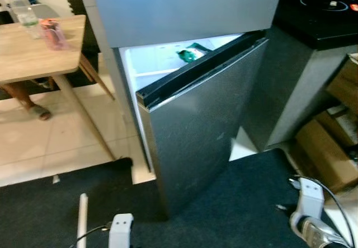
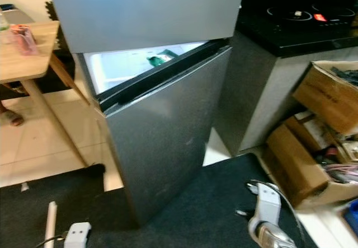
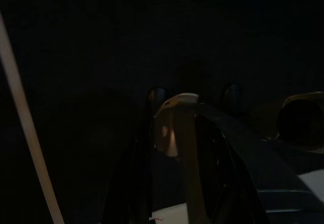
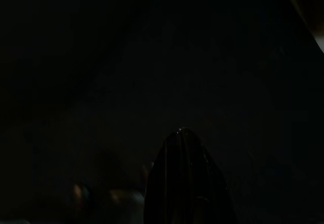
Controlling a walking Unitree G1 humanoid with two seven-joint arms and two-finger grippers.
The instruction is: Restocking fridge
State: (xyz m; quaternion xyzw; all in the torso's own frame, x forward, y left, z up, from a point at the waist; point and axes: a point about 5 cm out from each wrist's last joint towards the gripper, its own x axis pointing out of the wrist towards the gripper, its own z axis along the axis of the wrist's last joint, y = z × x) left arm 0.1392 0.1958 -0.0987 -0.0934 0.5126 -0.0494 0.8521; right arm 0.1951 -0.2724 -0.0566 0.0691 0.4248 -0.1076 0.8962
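The fridge (image 1: 201, 130) stands before me, its lower door (image 2: 168, 141) ajar, so access remains. A green packet (image 1: 190, 53) lies at the shelf's front edge. Both my arms are moving; finger spread I cannot tell.

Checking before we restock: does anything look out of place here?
The fridge's lower door stands ajar, its lit inside showing a green packet. The cardboard boxes beside the counter lie jumbled. Nothing looks spilled.

Fridge (image 1: 190, 119) was brushed silver-grey, interior white, green pack (image 1: 191, 54) inside. Mat (image 1: 235, 214) was black, floor (image 1: 50, 141) cream tile, surface (image 1: 33, 52) light wood, boxes (image 2: 313, 141) brown.
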